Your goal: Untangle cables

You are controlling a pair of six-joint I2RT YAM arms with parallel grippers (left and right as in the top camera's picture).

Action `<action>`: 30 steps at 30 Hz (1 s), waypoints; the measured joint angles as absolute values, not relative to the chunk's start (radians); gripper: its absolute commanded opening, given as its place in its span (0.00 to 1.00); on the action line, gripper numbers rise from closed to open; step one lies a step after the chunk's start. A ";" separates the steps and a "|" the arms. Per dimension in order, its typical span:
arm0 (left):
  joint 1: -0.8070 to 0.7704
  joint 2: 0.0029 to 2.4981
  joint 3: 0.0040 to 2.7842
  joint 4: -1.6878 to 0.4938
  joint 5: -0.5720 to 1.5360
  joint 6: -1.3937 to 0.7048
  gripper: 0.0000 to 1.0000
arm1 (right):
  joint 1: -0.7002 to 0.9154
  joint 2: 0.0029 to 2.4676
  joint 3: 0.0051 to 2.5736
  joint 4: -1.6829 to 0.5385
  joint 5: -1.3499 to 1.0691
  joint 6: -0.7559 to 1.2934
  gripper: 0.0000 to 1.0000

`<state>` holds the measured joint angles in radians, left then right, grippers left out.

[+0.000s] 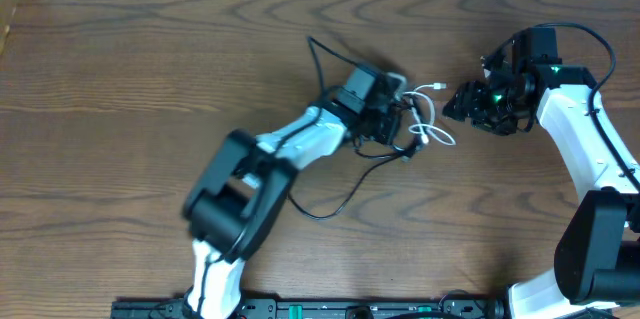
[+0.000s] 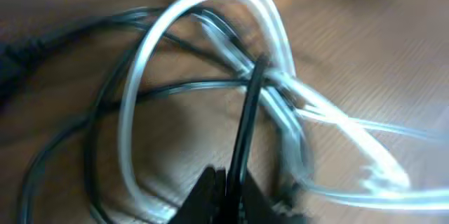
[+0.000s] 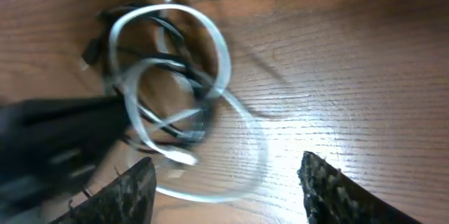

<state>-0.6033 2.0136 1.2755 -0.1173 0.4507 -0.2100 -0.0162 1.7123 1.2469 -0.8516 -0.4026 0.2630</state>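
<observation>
Left claw (image 2: 228,185) tight around black cable (image 2: 247,112); right claw (image 3: 224,175) open, empty, over white cable (image 3: 223,52).

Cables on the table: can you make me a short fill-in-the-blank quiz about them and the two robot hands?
1. The left hand is shut on the pinched cable, whose colour is ____.
2. The looping cable tangled with it is ____ in colour.
3. Unlike the shut left hand, the right hand is ____, holding nothing.
Missing words: black; white; open.
</observation>
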 measured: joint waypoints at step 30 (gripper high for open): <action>-0.530 1.662 1.281 -0.234 0.600 -0.244 0.08 | 0.176 1.772 1.247 -0.645 -0.676 0.327 0.50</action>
<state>-0.5304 1.6619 1.2812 -0.2337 0.6003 -0.2440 0.1761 1.7718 1.2469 -0.6453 -0.6762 0.3271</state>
